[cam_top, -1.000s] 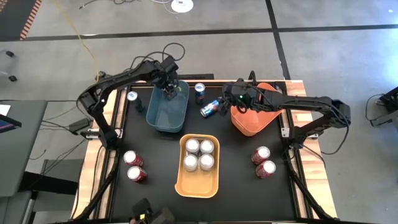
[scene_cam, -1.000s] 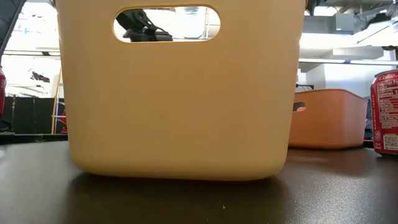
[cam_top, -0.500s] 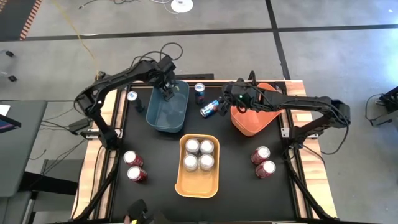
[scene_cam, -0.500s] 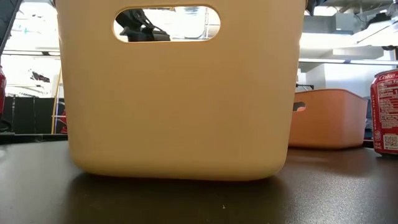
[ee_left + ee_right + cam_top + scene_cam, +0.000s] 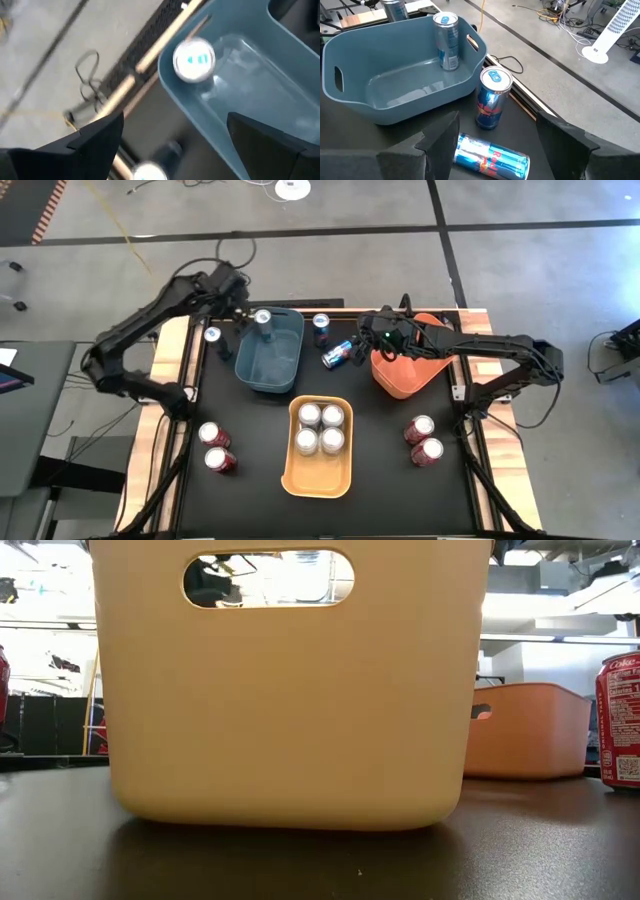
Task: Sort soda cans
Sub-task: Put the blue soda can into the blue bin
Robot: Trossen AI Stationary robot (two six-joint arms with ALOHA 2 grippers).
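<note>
One cylindrical metal can [image 5: 446, 40] stands inside smooth teal bin [image 5: 375, 100].

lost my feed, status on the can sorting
Left gripper open, beside teal plastic bin; one blue can upright inside. Right gripper open over toppled blue can. Nothing blocking.

Red can at worktop edge [image 5: 620, 720], low view: white script "Coke" near the top rim; small white print panel below it, too fine to read.
Lying blue can [image 5: 492, 156], right wrist view: red lettering "Red Bull" along its side, partly turned away.
Upright blue can [image 5: 492, 98], same view: red emblem on the side, no readable words.
Other cans, bins: no legible text.
</note>
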